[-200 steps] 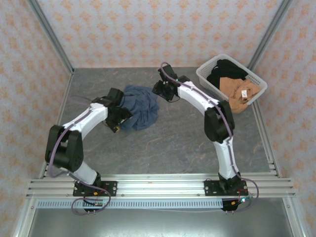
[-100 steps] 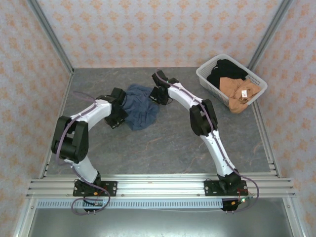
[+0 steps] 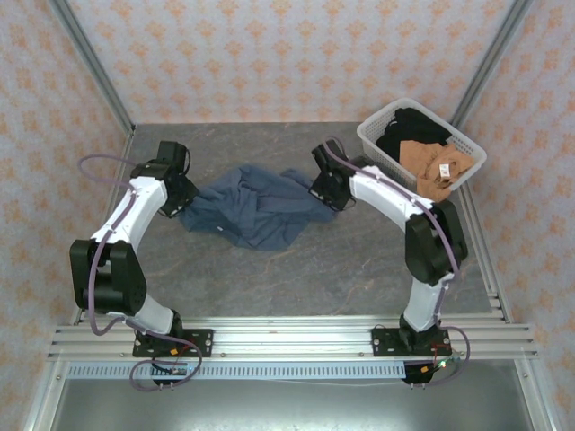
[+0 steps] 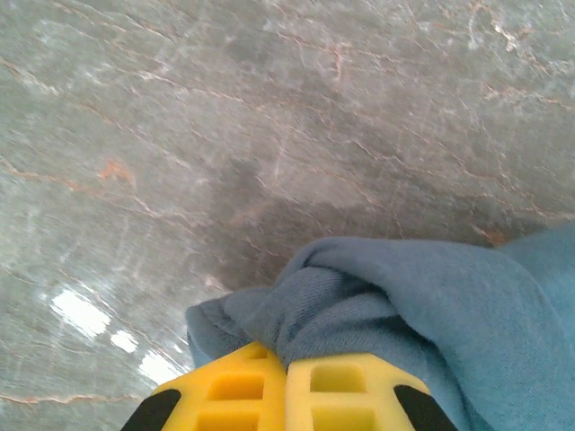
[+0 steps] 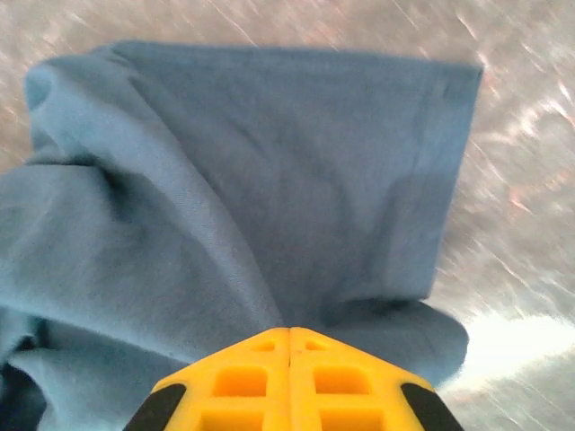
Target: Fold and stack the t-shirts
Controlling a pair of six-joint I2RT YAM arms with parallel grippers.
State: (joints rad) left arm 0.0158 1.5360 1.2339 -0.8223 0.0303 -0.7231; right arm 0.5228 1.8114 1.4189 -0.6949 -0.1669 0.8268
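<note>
Slate-blue t-shirt (image 3: 256,208): one piece, on the table at mid-depth, from left of centre to centre. It is drawn out crosswise between the two grippers, rumpled, with creases and overlapping folds through the middle. Not yet folded.

Mounting rail (image 3: 287,339): aluminium, along the near edge. It carries both arm bases side by side.

Table (image 3: 296,269): grey marbled top, with glossy highlights in the wrist views.

Left gripper (image 4: 286,364): yellow fingers pressed together, clenched on a bunched fold at the shirt's left end. The cloth wraps up against the fingertips. Whether that end is lifted off the table cannot be told.

Right gripper (image 5: 289,332): yellow fingers pressed together, clenched on the shirt's right end. Beyond the fingertips a flat panel of cloth with a straight hem lies out over the table.

Basket (image 3: 370,136): white plastic lattice, at the far right corner of the table, apart from the slate-blue shirt and near the right arm.

Tan-brown t-shirt (image 3: 427,162): crumpled in the basket's near half and spilling over the near rim, with a white tag (image 3: 443,171) on top.

Black t-shirt (image 3: 409,126): crumpled in the basket's far half, touching the tan-brown one.

Walls (image 3: 287,54): pale with an orange floral pattern, at left, back and right.
</note>
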